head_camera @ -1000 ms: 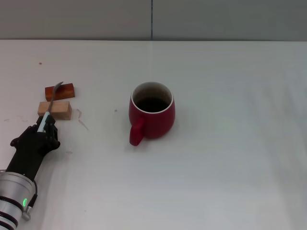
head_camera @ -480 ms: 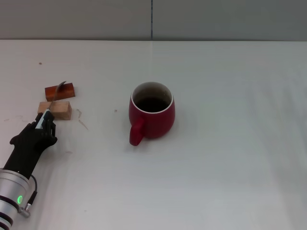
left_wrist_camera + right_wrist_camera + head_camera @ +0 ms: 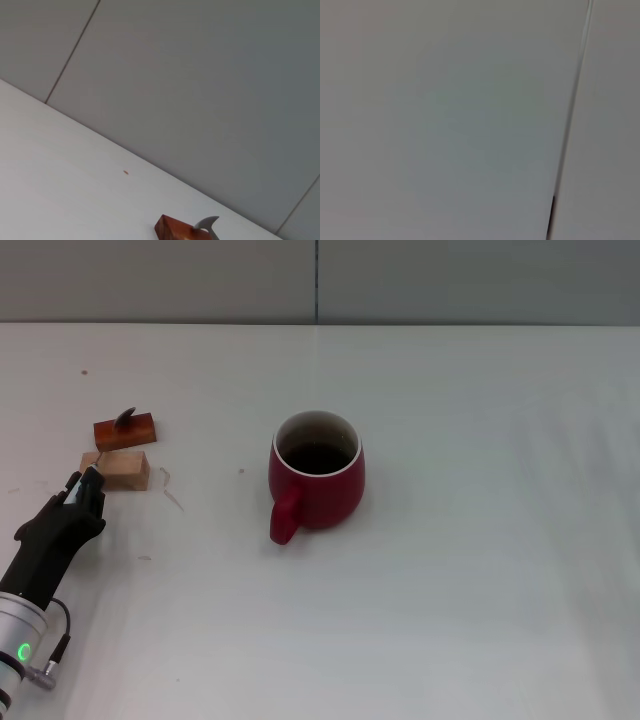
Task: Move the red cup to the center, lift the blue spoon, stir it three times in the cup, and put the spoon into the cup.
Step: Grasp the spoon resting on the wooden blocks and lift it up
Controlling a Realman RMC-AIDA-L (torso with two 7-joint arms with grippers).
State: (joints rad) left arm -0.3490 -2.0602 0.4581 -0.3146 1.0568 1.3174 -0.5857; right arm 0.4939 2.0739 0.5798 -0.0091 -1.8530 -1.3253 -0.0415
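Observation:
The red cup (image 3: pixel 318 485) stands upright near the middle of the white table, its handle toward me and to the left. The blue spoon (image 3: pixel 124 418) lies across two small blocks at the left; its silver bowl sticks up over the far block, and its pale handle end runs into my left gripper (image 3: pixel 84 487). The left gripper's black fingers are closed around that handle end, just in front of the near block. The spoon bowl also shows in the left wrist view (image 3: pixel 207 223). My right gripper is out of view.
An orange-red block (image 3: pixel 140 430) and a tan block (image 3: pixel 130 471) lie side by side under the spoon, well left of the cup. The orange-red block also shows in the left wrist view (image 3: pixel 171 228). A grey wall runs along the table's far edge. The right wrist view shows only wall.
My left arm has moved slightly to the left, with the fingertips shifting slightly toward the tan block. The spoon's bowl has dropped lower over the orange-red block. The cup has not moved.

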